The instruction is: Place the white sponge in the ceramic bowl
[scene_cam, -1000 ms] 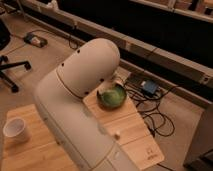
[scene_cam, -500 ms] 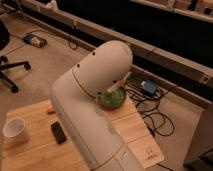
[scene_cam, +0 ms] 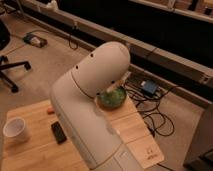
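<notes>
The green ceramic bowl [scene_cam: 113,99] sits at the far right edge of the wooden table [scene_cam: 35,150]. My white arm [scene_cam: 95,90] fills the middle of the view and covers the bowl's left side. My gripper [scene_cam: 117,84] is mostly hidden behind the arm's elbow; only a pale part pokes out just above the bowl. The white sponge does not show as a separate thing; it may be that pale part.
A white cup [scene_cam: 15,129] stands at the table's left. A black bar-shaped object [scene_cam: 58,132] and a small orange item [scene_cam: 50,111] lie left of the arm. Cables and a blue box [scene_cam: 149,88] lie on the floor to the right. An office chair base [scene_cam: 10,70] is at the far left.
My arm's elbow has swung to the right over the bowl. This uncovered the black object and the orange item on the table.
</notes>
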Robot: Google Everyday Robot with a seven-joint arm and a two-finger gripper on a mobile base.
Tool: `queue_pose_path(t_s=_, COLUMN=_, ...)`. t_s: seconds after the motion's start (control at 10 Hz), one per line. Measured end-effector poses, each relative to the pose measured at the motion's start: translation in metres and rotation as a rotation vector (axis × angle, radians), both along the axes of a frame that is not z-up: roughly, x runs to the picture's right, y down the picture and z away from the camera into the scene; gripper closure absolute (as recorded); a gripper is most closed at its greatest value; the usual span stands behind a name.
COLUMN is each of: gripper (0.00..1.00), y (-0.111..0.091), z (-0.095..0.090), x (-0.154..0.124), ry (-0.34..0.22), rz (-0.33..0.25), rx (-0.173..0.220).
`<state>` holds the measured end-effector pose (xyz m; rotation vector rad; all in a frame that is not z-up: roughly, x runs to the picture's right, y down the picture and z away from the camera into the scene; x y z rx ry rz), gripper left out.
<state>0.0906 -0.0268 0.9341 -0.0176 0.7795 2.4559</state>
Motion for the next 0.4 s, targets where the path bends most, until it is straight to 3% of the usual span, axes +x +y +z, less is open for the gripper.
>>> queue_pose_path(t_s=0.4, gripper=0.31, y=-0.0002, z=-0.0012, x=-0.0029, ry=-0.007, rz=0.004, rx=-0.004)
